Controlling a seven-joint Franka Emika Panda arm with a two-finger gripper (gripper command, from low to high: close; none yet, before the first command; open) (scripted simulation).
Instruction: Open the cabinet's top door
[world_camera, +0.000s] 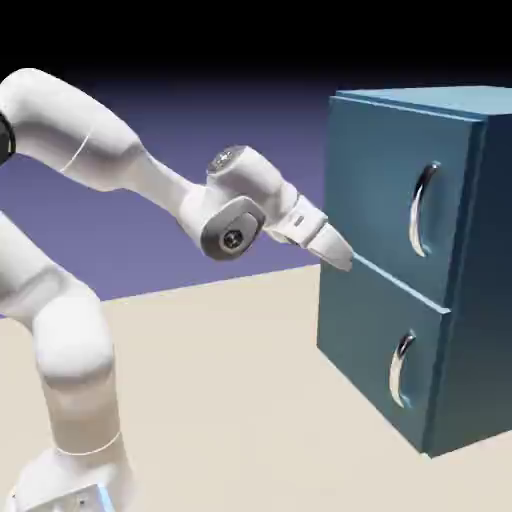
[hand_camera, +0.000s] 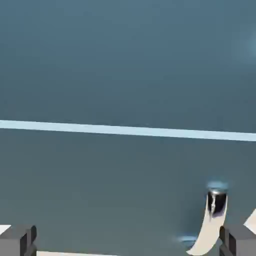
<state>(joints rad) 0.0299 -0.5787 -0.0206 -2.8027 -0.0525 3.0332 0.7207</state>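
Note:
The teal-blue cabinet (world_camera: 470, 300) stands at the exterior view's right. Its top door (world_camera: 385, 190) is flush and carries a vertical curved silver handle (world_camera: 424, 210). My gripper (world_camera: 338, 250) points down and to the right at the seam between the two panels. It is near the front's left edge and well left of that handle. I cannot tell whether it touches the panel. In the hand view the cabinet's teal front (hand_camera: 125, 65) fills the frame, crossed by the pale seam (hand_camera: 128, 130). My gripper (hand_camera: 128, 244) is open, with nothing between its fingertips (hand_camera: 18, 241).
The shorter lower panel (world_camera: 370, 345) has its own silver handle (world_camera: 401, 368). The upper end of that handle (hand_camera: 212, 220) shows low in the hand view, beside the right fingertip. The beige tabletop (world_camera: 230, 400) stretches between the robot's base and the cabinet.

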